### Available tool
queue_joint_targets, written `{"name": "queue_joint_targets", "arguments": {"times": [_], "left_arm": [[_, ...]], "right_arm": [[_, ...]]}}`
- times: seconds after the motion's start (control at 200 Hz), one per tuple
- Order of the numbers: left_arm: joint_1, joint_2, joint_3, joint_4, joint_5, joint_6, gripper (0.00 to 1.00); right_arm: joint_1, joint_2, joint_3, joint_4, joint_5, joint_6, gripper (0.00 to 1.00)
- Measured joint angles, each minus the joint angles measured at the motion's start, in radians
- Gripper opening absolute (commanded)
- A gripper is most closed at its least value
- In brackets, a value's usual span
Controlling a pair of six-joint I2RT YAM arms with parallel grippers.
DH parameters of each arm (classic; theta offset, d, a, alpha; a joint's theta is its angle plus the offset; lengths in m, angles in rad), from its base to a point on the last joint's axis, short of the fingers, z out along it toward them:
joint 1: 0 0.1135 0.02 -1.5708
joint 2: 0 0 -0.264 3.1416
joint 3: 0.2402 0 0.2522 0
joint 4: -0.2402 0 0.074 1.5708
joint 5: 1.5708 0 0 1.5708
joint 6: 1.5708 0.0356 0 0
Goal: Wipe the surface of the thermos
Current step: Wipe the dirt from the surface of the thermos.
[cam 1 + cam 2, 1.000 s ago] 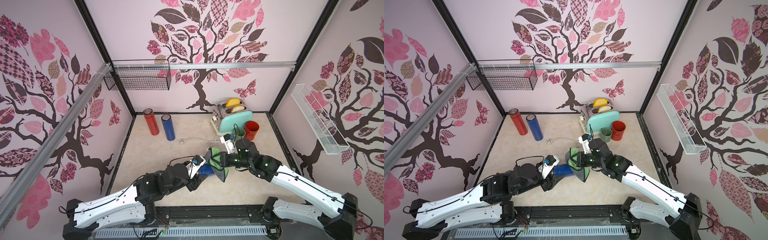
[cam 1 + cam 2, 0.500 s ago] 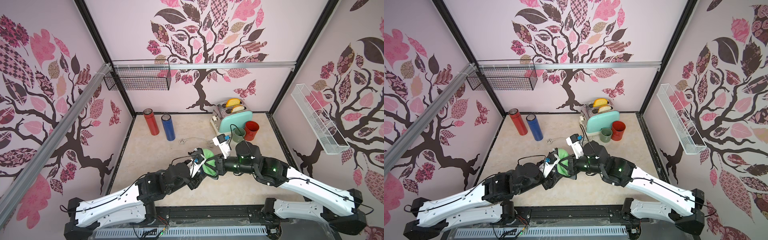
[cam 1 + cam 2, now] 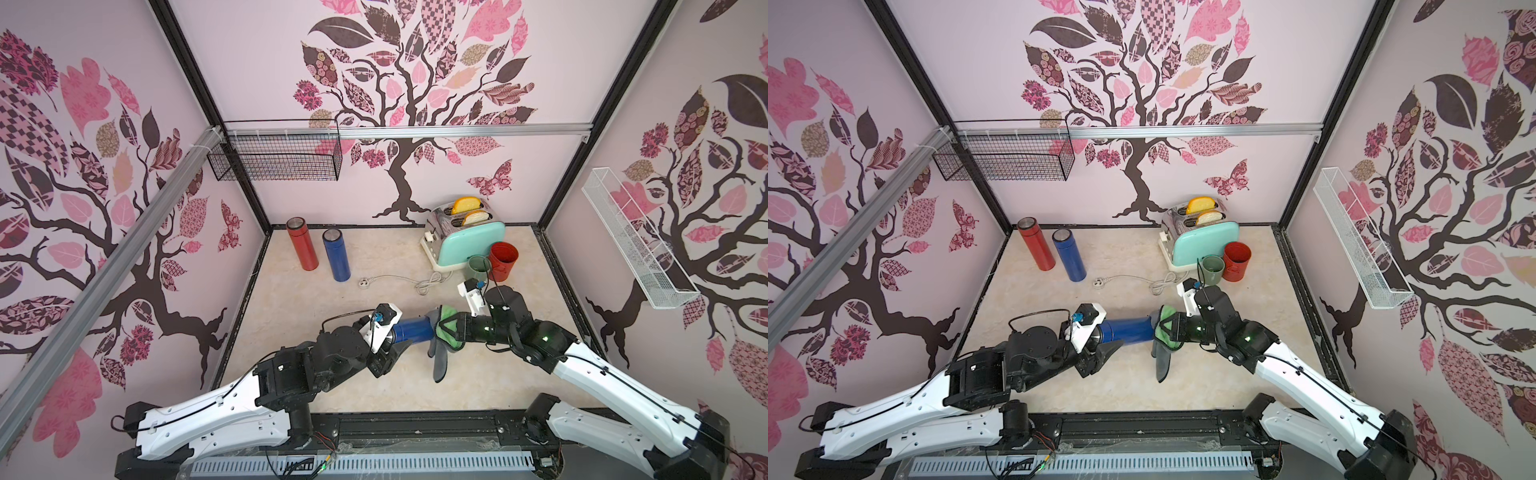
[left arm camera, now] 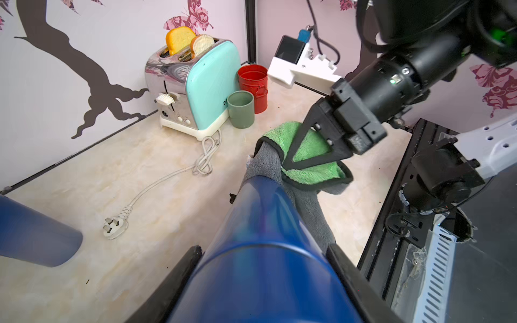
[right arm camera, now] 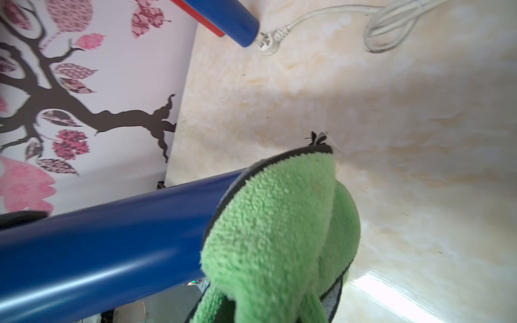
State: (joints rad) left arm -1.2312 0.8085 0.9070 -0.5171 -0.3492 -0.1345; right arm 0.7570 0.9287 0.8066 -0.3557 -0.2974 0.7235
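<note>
Left gripper (image 3: 397, 336) clamped round one end of the blue thermos (image 3: 413, 330), held level, clear of the table (image 3: 311, 316). Right gripper (image 3: 437, 331) pinched tight on the green cloth (image 3: 448, 326), which is pressed over the thermos's far end. Grey tail hangs below the jaws.

Counter (image 3: 299, 316) open at left, white cord (image 3: 428, 284) across the middle, toaster (image 3: 471, 247) and cups (image 3: 503, 262) crowding back right, red flask (image 3: 302, 246), blue flask (image 3: 336, 255) back left.

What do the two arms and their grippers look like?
The left arm and right arm have white shell links, black joint housings and thin black cables along them. Each wrist carries a white camera bracket. A green light glows on the right arm. The jaws are black, pointed wedges.
</note>
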Motion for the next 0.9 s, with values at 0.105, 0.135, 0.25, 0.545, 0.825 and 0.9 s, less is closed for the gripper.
{"name": "queue_joint_targets", "arguments": {"times": [0.105, 0.135, 0.25, 0.545, 0.825, 0.9], "left_arm": [[0.0, 0.053, 0.009, -0.006, -0.018, -0.021, 0.0], [0.0, 0.074, 0.016, -0.014, -0.021, -0.029, 0.0], [0.0, 0.142, 0.062, -0.055, -0.024, -0.066, 0.0], [0.065, 0.196, 0.169, -0.164, 0.072, -0.202, 0.0], [0.206, 0.308, 0.264, -0.248, 0.238, -0.341, 0.0], [0.243, 0.349, 0.305, -0.275, 0.288, -0.385, 0.0]], "right_arm": [[0.175, 0.008, 0.11, -0.011, 0.066, 0.006, 0.0], [0.215, 0.014, 0.148, -0.01, 0.08, 0.007, 0.0], [0.29, 0.02, 0.218, 0.035, 0.109, 0.006, 0.0], [0.104, 0.013, -0.019, 0.072, 0.131, 0.027, 0.0], [0.259, -0.023, 0.055, 0.02, 0.179, 0.063, 0.0], [0.303, -0.022, 0.112, 0.035, 0.187, 0.067, 0.0]]}}
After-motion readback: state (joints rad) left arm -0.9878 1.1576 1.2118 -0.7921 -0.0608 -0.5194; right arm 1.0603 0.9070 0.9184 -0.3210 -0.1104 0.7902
